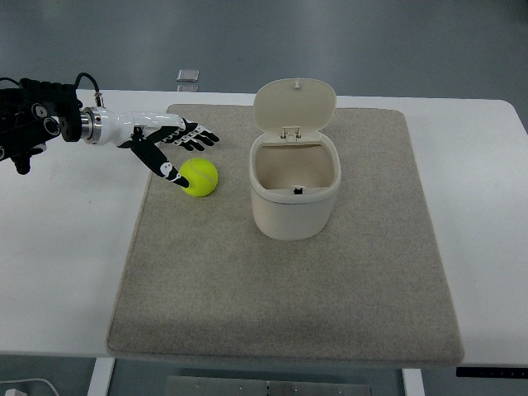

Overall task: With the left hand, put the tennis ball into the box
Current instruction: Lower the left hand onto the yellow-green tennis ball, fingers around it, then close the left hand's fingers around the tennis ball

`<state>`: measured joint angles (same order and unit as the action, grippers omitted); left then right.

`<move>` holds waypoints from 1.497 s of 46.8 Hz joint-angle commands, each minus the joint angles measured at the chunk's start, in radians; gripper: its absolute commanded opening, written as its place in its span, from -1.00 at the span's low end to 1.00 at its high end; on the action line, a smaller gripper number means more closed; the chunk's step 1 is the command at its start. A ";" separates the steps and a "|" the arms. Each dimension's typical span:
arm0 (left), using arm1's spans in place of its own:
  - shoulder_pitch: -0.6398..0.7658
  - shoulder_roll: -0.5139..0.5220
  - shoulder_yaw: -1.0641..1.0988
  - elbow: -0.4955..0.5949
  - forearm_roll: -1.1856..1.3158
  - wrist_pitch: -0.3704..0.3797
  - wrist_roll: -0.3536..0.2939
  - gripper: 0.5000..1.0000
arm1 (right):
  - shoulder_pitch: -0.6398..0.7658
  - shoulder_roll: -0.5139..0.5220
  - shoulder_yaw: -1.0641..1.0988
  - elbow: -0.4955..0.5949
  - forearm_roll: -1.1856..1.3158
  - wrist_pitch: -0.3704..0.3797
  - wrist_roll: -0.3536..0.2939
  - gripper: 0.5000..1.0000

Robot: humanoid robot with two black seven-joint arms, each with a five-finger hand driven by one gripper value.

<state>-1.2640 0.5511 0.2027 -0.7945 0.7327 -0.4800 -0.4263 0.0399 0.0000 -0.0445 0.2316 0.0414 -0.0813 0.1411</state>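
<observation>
The left hand (pixel 169 140) reaches in from the picture's left edge on a black forearm with a silver wrist joint, held low and nearly level over the far-left part of the mat (pixel 280 297). Its fingers are spread and stretched toward the right, gripping nothing; the thumb (pixel 165 167) angles down and ends at the left side of the tennis ball (pixel 199 177), touching it or nearly so.

The ball sits on the mat just below the fingertips. Being round, it shows no long axis or heading.

To the ball's right, a short gap away, stands the cream box (pixel 294 186), upright, its hinged lid (pixel 294 103) tipped back and the mouth facing up. The mat lies on a white table (pixel 58 247), with bare mat between ball and box and a wide clear stretch toward the near edge. A small grey object (pixel 188 77) lies at the table's far edge.
</observation>
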 commanded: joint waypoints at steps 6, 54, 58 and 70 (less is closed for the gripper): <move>0.002 0.018 0.000 -0.026 0.042 0.000 0.000 0.76 | 0.000 0.000 0.000 0.000 0.000 0.000 0.000 0.75; 0.038 0.001 -0.002 -0.028 0.045 0.073 0.000 0.65 | 0.000 0.000 0.000 0.000 0.000 0.000 0.000 0.75; 0.041 -0.013 0.000 -0.035 0.045 0.075 0.000 0.66 | 0.000 0.000 0.000 0.000 0.000 0.000 0.000 0.75; 0.041 -0.037 0.000 -0.038 0.047 0.086 0.000 0.65 | 0.000 0.000 0.000 0.000 0.000 0.000 0.000 0.75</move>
<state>-1.2231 0.5155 0.2017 -0.8337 0.7793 -0.4032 -0.4265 0.0398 0.0000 -0.0445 0.2316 0.0414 -0.0813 0.1411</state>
